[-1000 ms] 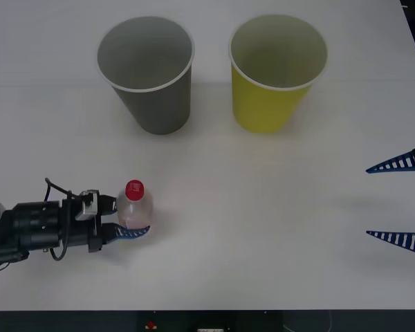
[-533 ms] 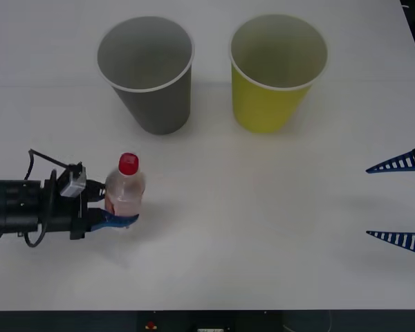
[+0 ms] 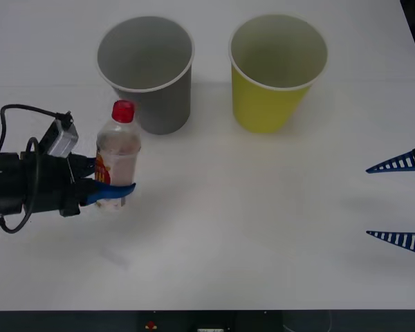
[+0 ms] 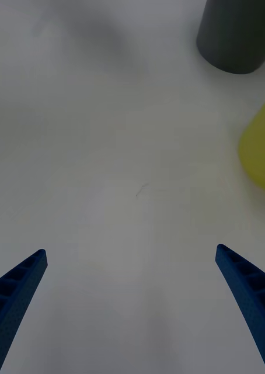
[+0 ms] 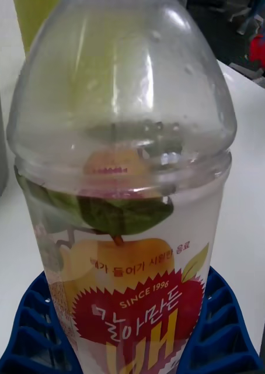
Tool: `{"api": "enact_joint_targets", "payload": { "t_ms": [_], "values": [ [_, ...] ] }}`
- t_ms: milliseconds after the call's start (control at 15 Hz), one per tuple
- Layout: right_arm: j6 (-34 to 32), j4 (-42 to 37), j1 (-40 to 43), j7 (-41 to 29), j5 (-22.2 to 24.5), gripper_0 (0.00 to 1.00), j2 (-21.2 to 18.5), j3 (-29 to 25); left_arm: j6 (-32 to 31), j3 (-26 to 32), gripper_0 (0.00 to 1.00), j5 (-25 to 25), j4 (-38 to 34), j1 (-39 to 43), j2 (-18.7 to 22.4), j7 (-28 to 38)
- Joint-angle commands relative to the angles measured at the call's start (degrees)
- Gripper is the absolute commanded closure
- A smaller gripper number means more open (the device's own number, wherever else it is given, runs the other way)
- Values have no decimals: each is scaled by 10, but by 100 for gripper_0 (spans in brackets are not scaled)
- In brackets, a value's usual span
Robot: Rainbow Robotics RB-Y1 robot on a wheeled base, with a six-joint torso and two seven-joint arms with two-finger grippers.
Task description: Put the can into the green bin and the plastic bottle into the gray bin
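the left gripper [image 3: 114,185] reaches in from the table's left side with its blue fingers [image 5: 223,333] closed around the lower body of the plastic bottle [image 3: 117,155], which is held up off the table with its red cap on top, just in front of and to the left of the gray bin [image 3: 146,72]. in the left wrist view the bottle's [image 5: 124,193] clear upper part and its fruit label sit right between the ribbed pads. the gray bin stands upright at the far side of the white table [image 3: 263,228], its pale inside holding nothing. just beside it, to the right, stands a yellow cup [image 3: 277,72], likewise with nothing inside. the two rims are near each other but apart. the right gripper [image 3: 399,200] hangs at the table's right edge, fingers spread wide and holding nothing, well apart from both containers. between the two grippers lies a broad bare stretch of table.
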Motion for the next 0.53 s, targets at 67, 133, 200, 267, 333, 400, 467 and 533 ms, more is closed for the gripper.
{"api": "enact_joint_targets", "payload": {
  "t_ms": [67, 133, 200, 267, 333, 400, 467, 533],
  "values": [
    [0, 0, 0, 0, 0, 0, 0, 0, 0, 44, 100, -68, -65, 0, 28, 166],
    [0, 0, 0, 0, 0, 0, 0, 0, -1, 56, 100, -83, -83, 0, 38, 216],
    [0, 0, 0, 0, 0, 0, 0, 0, -8, 73, 100, -101, -98, 0, 51, 266],
    [0, 0, 0, 0, 0, 0, 0, 0, -33, 106, 100, -119, -114, -1, 60, 312],
    [0, 0, 0, 0, 0, 0, 0, 0, -64, 134, 100, -124, -118, -6, 62, 327],
    [0, 0, 0, 0, 0, 0, 0, 0, -98, 154, 100, -123, -114, -21, 62, 329],
    [0, 0, 0, 0, 0, 0, 0, 0, -138, 166, 100, -114, -96, -52, 62, 329],
    [0, 0, 0, 0, 0, 0, 0, 0, -156, 166, 100, -99, -76, -76, 62, 329]
  ]
}}
